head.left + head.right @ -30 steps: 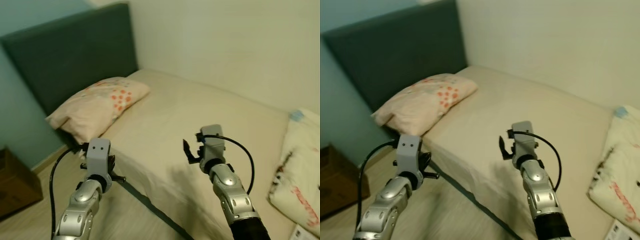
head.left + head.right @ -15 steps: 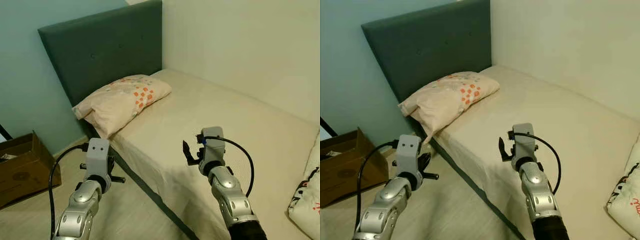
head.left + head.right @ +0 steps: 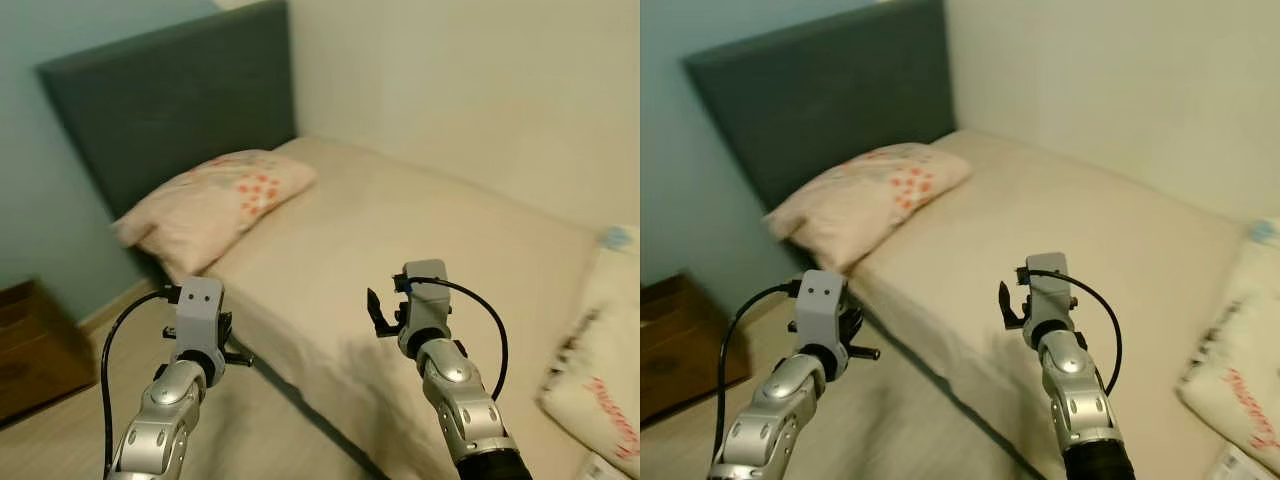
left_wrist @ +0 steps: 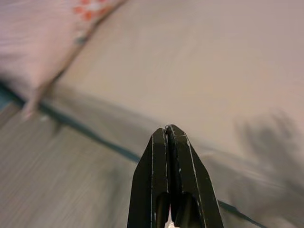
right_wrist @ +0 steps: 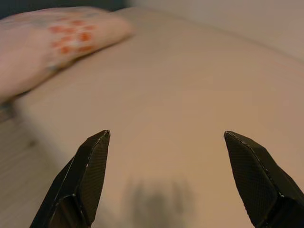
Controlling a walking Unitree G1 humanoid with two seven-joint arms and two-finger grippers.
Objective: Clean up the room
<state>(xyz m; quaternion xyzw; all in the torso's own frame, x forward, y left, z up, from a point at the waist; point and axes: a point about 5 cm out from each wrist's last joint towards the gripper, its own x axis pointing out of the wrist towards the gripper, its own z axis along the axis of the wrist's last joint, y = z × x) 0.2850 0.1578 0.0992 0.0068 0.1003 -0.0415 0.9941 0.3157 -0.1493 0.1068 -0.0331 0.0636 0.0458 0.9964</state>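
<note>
From the brown box (image 3: pixel 35 345) on the floor past the orange-dotted pillow (image 3: pixel 210 205) under the headboard (image 3: pixel 160 100), the bed (image 3: pixel 400 230) is apparently being approached, with the left gripper (image 4: pixel 167 130) pressed shut over the floor, the right gripper (image 5: pixel 166 142) spread wide above bare sheet, and the white bedding (image 3: pixel 600 350) well apart rightward probably being targeted next.

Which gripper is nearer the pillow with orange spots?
Left. The left gripper hangs over the floor by the bed's edge, just below the pillow. The right gripper hovers over the bed mid-mattress, farther from it.
</note>
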